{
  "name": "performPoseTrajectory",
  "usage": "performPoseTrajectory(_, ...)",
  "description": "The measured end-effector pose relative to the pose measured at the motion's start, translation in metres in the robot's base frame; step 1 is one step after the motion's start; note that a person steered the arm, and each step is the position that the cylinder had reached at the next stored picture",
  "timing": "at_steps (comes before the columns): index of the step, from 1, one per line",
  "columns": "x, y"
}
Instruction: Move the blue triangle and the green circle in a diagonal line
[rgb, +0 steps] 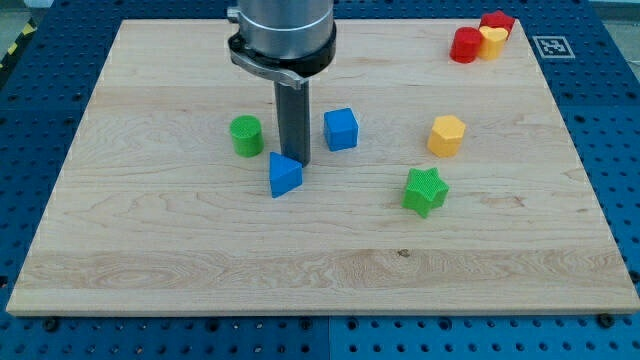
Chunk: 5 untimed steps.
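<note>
Block count on the tabletop (150, 250): eight in all. Two blue, two green, two yellow, two red.

Blue: one blue triangle (285, 176) left of centre, one blue cube (341, 129) just right of and beyond it. Green: one green circle (246, 135), a short cylinder, left of and a little beyond the triangle, apart from it; one green star (426, 191) right of centre, toward the near side. Yellow: one yellow hexagon block (447, 135) just beyond the star; one small yellow block (492, 41) in the far right corner, shape not clear from here. Red: one red cylinder (465, 45) and one red block (497, 22), both bunched up against the small yellow one in that far corner.

The tool is a plain dark rod with no jaws, so it neither clenches nor grasps anything. My tip (295, 163) sits on the far side of the blue triangle, right at its upper edge and seemingly touching; it stands between the green circle and the blue cube, clear of both.

Writing: none readable on blocks or board. One black-and-white square marker (550, 45) lies on the blue perforated base (610, 120) off the far right corner; its pattern is not legible.
</note>
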<state>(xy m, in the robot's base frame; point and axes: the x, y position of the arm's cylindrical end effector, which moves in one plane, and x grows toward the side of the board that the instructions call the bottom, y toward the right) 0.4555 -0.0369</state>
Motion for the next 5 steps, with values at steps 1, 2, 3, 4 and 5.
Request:
performPoseTrajectory(1, -0.006, -0.002)
performPoseTrajectory(2, -0.016, -0.002)
performPoseTrajectory(3, -0.020, -0.018)
performPoseTrajectory(4, -0.028, -0.037)
performPoseTrajectory(5, -0.031, -0.041)
